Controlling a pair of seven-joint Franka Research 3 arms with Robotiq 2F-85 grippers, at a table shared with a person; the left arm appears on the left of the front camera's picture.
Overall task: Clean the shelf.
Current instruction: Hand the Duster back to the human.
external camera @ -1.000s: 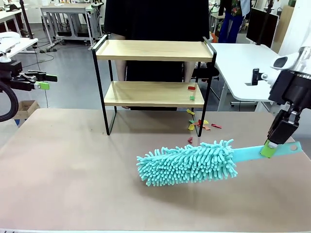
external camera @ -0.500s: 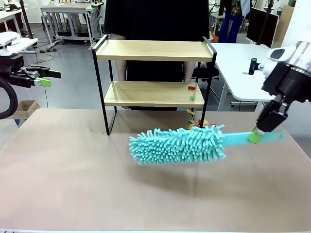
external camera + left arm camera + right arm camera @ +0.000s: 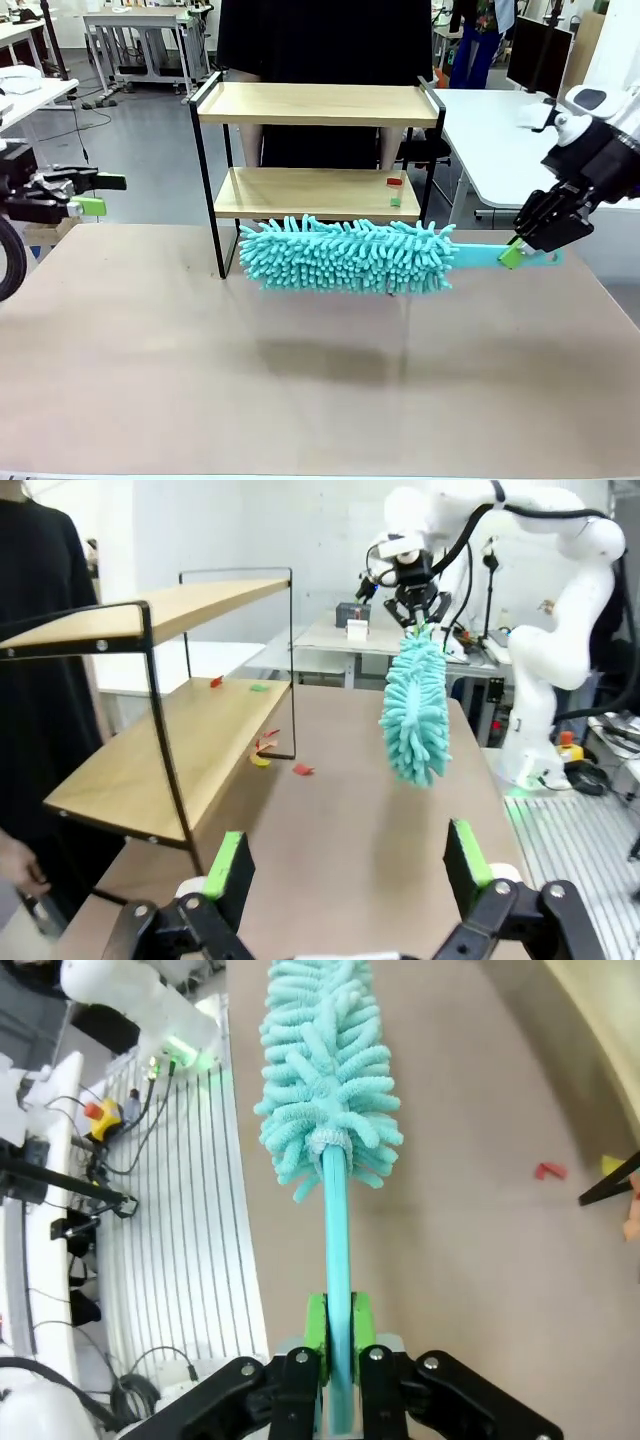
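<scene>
The shelf (image 3: 315, 105), two light wooden boards in a thin black frame, stands at the table's far side. Small red (image 3: 394, 182) and green scraps lie at the right end of its lower board. A teal fluffy duster (image 3: 345, 255) hangs level above the table, just in front of the lower board. My right gripper (image 3: 515, 255) is shut on its flat teal handle (image 3: 335, 1230). The wrist view shows the green pads (image 3: 316, 1325) clamping the handle. My left gripper (image 3: 100, 195) stands open and empty at the far left. Its wrist view looks along the shelf (image 3: 200, 740) towards the duster (image 3: 415, 715).
A person in black (image 3: 320, 40) stands behind the shelf, one hand (image 3: 20, 865) low beside it. Coloured scraps (image 3: 300, 769) lie on the brown table near the shelf's right leg. A white table (image 3: 490, 130) stands at the back right.
My right gripper has carried the duster left and towards the shelf. My left gripper has moved at about the same height.
</scene>
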